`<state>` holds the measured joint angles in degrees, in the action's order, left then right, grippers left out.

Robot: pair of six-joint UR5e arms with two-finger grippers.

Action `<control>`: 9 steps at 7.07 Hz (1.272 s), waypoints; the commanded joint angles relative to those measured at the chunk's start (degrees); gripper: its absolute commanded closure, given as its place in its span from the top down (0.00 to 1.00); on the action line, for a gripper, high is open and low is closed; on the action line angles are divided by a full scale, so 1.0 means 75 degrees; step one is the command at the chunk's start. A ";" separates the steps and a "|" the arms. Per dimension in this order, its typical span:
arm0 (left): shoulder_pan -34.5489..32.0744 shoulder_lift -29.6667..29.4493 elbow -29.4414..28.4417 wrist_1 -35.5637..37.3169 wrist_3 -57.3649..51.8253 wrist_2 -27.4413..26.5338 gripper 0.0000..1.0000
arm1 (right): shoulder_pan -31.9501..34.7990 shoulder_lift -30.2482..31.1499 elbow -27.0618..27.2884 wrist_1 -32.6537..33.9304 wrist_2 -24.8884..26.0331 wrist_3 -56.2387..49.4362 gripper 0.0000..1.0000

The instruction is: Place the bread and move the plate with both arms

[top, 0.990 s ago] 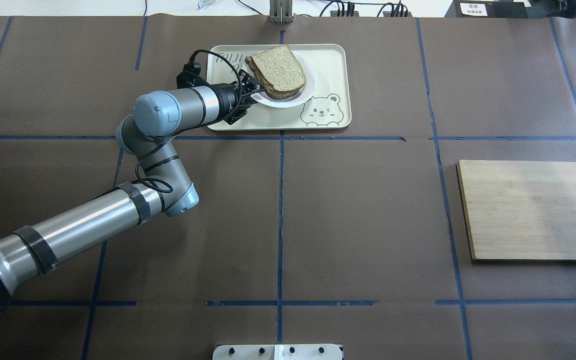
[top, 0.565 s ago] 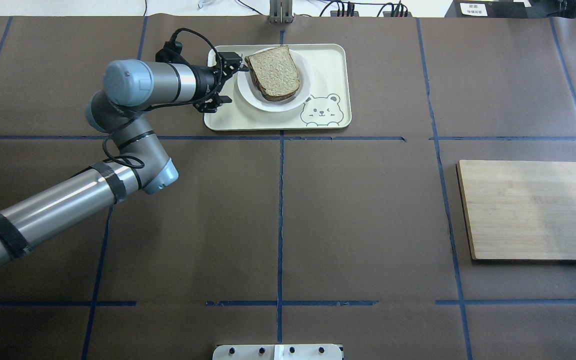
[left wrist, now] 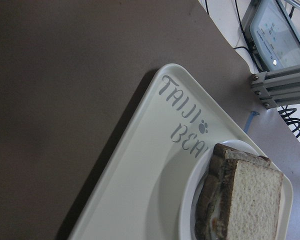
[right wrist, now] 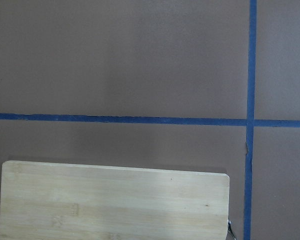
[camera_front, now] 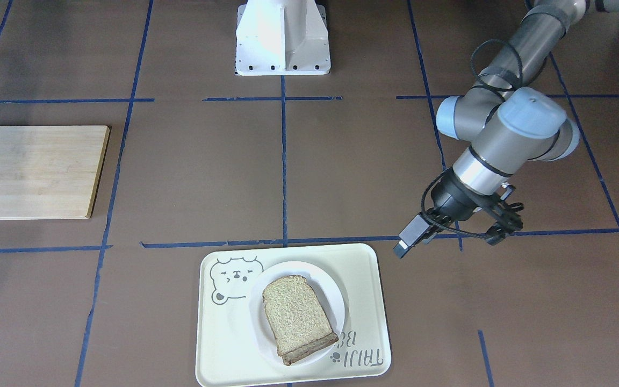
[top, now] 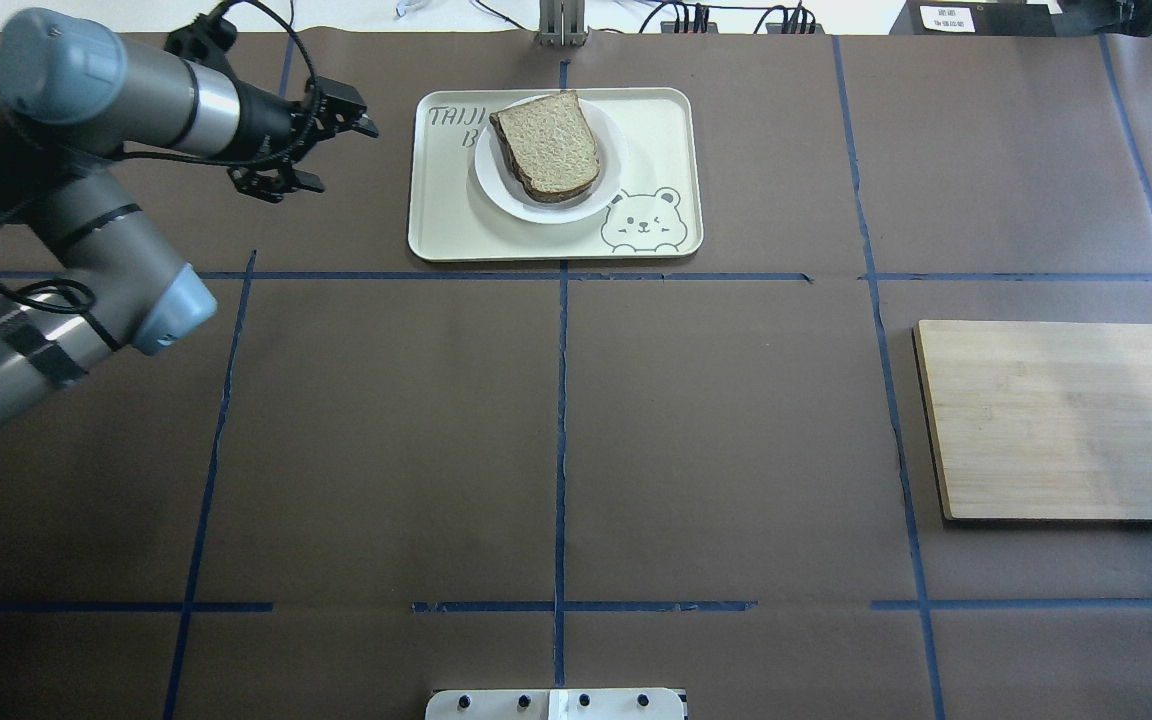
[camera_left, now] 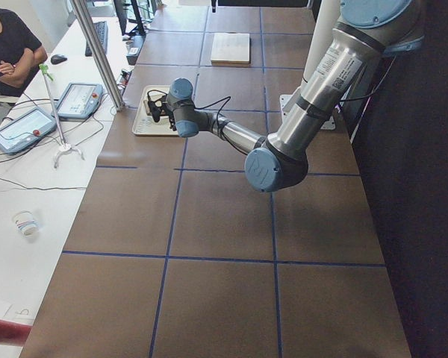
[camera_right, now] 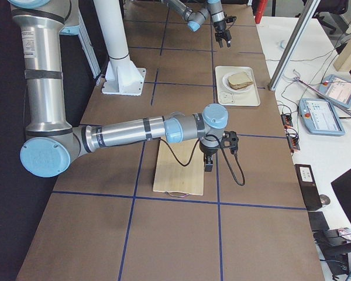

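The bread (top: pixel 548 140) lies flat on the white plate (top: pixel 576 208), on top of a darker lower layer. The plate sits on the cream bear tray (top: pixel 446 220). They also show in the front view: the bread (camera_front: pixel 296 314), the plate (camera_front: pixel 332 301) and the tray (camera_front: pixel 218 344). The left wrist view shows the bread (left wrist: pixel 252 200) from the side. My left gripper (top: pixel 346 158) is open and empty, above the table to the left of the tray. My right gripper (camera_right: pixel 209 163) hangs over the far edge of the wooden board; I cannot tell whether it is open or shut.
A wooden cutting board (top: pixel 1061 420) lies at the right; it also shows in the right wrist view (right wrist: pixel 110 200). The white pedestal (camera_front: pixel 282 37) stands at the robot's side. Blue tape lines cross the brown table cover. An operator desk with tablets runs along the far side.
My left gripper has let go of the bread and drawn back to the left, off the tray. The bread now lies flat on the plate.
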<state>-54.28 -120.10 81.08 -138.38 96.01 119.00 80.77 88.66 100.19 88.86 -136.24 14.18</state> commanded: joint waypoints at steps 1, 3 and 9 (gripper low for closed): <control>-0.1347 0.1276 0.0906 0.0357 -0.1927 0.1133 1.00 | 0.0035 0.0038 0.0094 0.0000 0.0013 -0.0004 1.00; -0.2052 0.1994 0.0919 0.0903 -0.4467 0.1219 1.00 | 0.0175 0.0027 0.0036 0.0058 0.0130 -0.0132 1.00; -0.4046 0.3528 0.0931 0.4576 -1.1639 0.1578 1.00 | 0.0876 0.0191 -0.0792 0.0071 -0.0955 -0.1020 1.00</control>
<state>-83.01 -97.12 88.01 -105.87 12.94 128.79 84.99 90.03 97.38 89.47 -139.84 9.31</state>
